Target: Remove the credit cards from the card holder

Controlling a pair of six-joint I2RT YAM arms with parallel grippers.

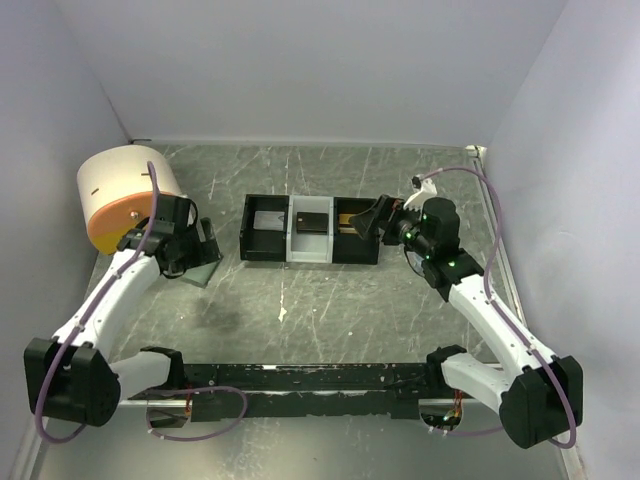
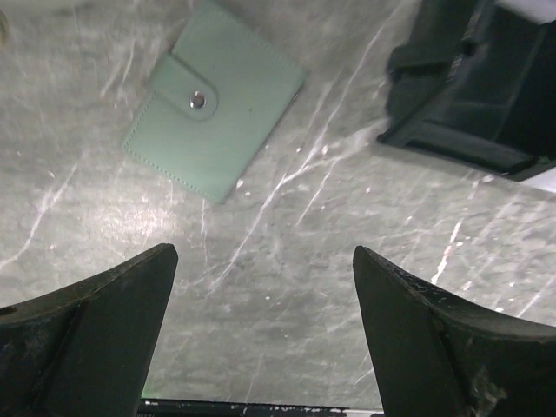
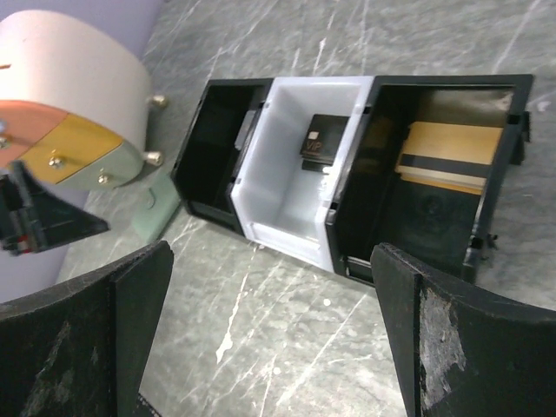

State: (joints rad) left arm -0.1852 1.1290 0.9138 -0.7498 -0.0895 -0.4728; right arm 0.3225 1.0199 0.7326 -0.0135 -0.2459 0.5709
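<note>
Snapped shut near the counter's left edge, the card holder [image 2: 213, 109] lies flat, ready for grasping. The left claw [image 2: 265, 287] hangs wide near it, and the right claw [image 3: 271, 295] is wide and empty by the three-compartment tray [image 3: 274, 187].

From my station the card holder [image 2: 213, 100] shows plain sage green with a silver snap [image 2: 198, 101]. It lies on a grey-green table [image 2: 287, 321] veined white like marble. The tray [image 1: 262, 253] is black at both ends and white in the middle. I see a black card [image 3: 323, 139] in the white part and a gold card [image 3: 452, 143] with a black stripe in a black part. The drum [image 1: 115, 180] is cream over orange.
</note>
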